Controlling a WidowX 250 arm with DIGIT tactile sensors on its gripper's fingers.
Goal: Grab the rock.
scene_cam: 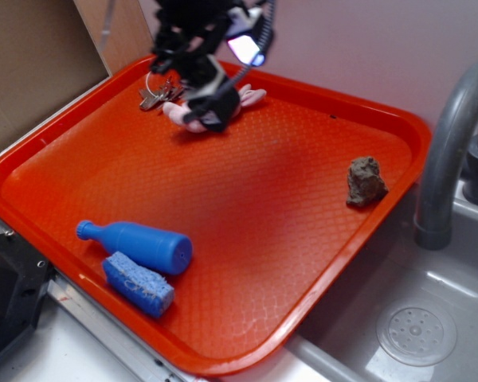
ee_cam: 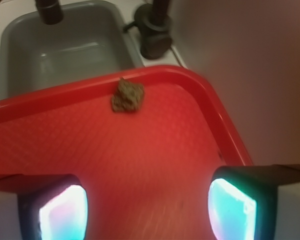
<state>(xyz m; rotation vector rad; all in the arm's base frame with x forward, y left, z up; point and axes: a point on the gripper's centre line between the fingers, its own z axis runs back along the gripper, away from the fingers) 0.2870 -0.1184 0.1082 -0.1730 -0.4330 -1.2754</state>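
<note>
The rock [scene_cam: 366, 182], a rough brown-grey lump, lies on the red tray [scene_cam: 247, 207] near its right rim, next to the sink. In the wrist view the rock [ee_cam: 127, 96] sits far ahead by the tray's far edge [ee_cam: 65, 92]. My gripper [scene_cam: 211, 103] hovers over the tray's back left part, above the pink plush bunny [scene_cam: 247, 99], well away from the rock. The gripper [ee_cam: 147, 210] is open, its glowing pads [ee_cam: 65, 212] wide apart with only bare tray between them.
A blue bottle [scene_cam: 139, 243] lies at the tray's front left with a blue sponge [scene_cam: 138, 283] beside it. Keys [scene_cam: 155, 94] rest at the back left. A grey faucet [scene_cam: 450, 151] and sink [scene_cam: 414, 326] stand to the right of the tray.
</note>
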